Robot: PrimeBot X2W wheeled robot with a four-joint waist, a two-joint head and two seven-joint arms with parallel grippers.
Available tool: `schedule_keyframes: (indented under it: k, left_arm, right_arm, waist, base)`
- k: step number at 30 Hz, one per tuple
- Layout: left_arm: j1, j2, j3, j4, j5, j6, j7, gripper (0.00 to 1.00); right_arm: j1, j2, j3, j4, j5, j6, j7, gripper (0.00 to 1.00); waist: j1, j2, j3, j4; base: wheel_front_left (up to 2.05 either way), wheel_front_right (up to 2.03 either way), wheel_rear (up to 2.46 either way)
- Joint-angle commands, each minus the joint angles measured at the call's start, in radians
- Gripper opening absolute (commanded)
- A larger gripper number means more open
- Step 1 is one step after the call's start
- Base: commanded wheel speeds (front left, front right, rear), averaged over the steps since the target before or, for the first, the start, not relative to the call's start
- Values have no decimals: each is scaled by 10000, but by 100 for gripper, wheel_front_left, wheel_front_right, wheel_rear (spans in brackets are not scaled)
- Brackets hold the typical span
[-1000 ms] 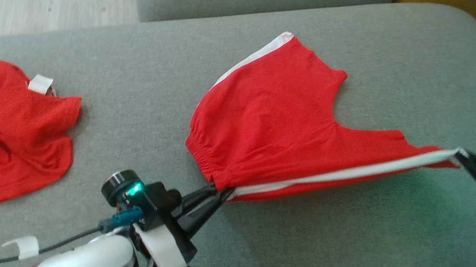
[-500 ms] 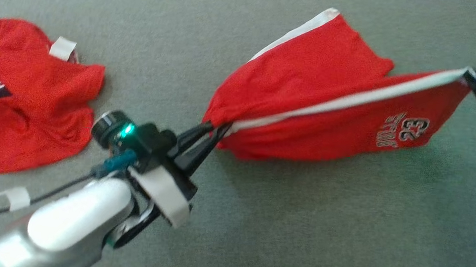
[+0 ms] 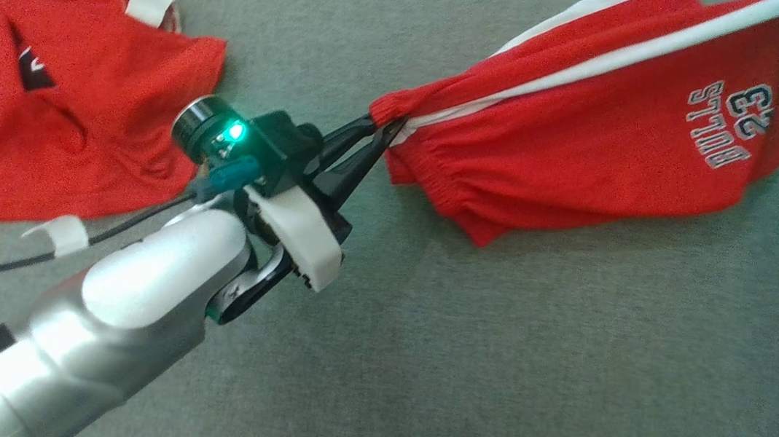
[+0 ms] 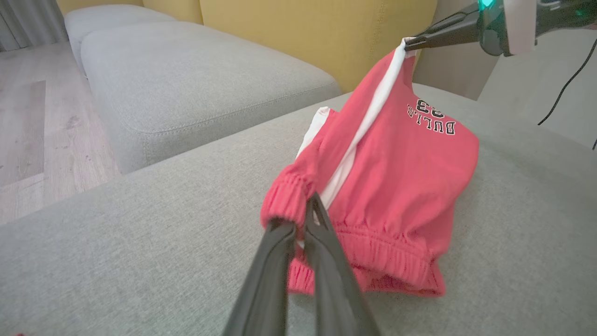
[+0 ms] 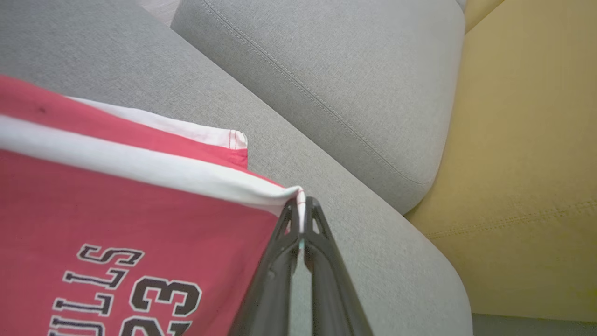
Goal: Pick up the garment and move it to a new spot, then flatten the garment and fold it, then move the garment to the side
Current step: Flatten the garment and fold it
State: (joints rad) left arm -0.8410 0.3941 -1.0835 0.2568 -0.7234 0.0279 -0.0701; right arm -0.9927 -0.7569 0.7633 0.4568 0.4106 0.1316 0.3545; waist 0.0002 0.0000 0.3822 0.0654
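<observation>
You have the red shorts [image 3: 588, 146] strung between both arms, partly lifted off the grey cushion [image 3: 489, 369]; your left gripper [image 3: 386, 129] is clamped on the waistband [image 4: 387, 254] end, just beside the white stripe [image 3: 598, 59], and from there the cloth runs toward 2 o'clock in the head view; your right gripper [image 5: 301, 212] is pinched tight on the stripe's hem corner; the lower fold sags onto the cushion; a second red garment [image 3: 82, 81] lies crumpled at 10 o'clock, well apart.
</observation>
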Motion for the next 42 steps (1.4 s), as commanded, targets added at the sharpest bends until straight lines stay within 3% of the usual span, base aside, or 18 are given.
schedule_keyframes:
  k: [1, 9, 10, 11, 14, 21, 29, 35, 42]
  left_arm:
    - [-555, 71, 339, 42, 69, -101, 24, 0]
    - [-914, -566, 102, 899, 104, -443, -55, 0]
    - [-946, -627, 88, 1003, 90, -467, -47, 0]
    - [-984, -684, 80, 1103, 90, -484, -61, 6]
    - [-1063, -813, 96, 1401, 96, -477, -178, 100]
    - [-1068, -813, 404, 1865, -50, -322, -633, 100]
    - [-723, -483, 1358, 1883, -402, 317, -1572, 100]
    - [-48, -71, 2510, 1258, -345, 1034, -1895, 100]
    - [1773, -17, 4444, 63, 69, 1593, -1913, 100]
  right_arm:
    - [-333, -76, 96, 140, -91, -9, -171, 0]
    - [-1325, -4, 1122, 1410, -96, -9, -591, 0]
    - [-1445, -4, 1225, 1560, -117, -9, -704, 34]
    - [-1546, 22, 1274, 1713, -88, -9, -854, 100]
    - [-1774, 160, 1366, 2255, -91, -9, -1183, 100]
    - [-1914, 670, 1168, 3345, -173, -9, -2014, 100]
    - [-1398, 1804, -301, 4371, 305, -9, -4131, 100]
    - [-554, 2747, -1626, 4427, 724, -9, -5648, 100]
    - [1159, 3770, -3418, 3598, 915, -9, -6124, 100]
  waist:
    - [-2, 0, 404, 394]
    - [-2, 0, 868, 909]
    - [-2, 0, 924, 951]
    - [-2, 0, 972, 994]
    - [-2, 0, 1029, 1047]
    - [-2, 0, 693, 878]
    - [-2, 0, -336, 358]
    - [-2, 0, -1136, -29]
    - [-2, 0, -2035, -378]
  base:
    - [0, 0, 0]
    - [0, 0, 0]
    - [0, 0, 0]
    - [0, 0, 0]
    - [0, 0, 0]
    - [0, 0, 0]
    - [0, 0, 0]
    - [0, 0, 0]
    - [0, 0, 0]
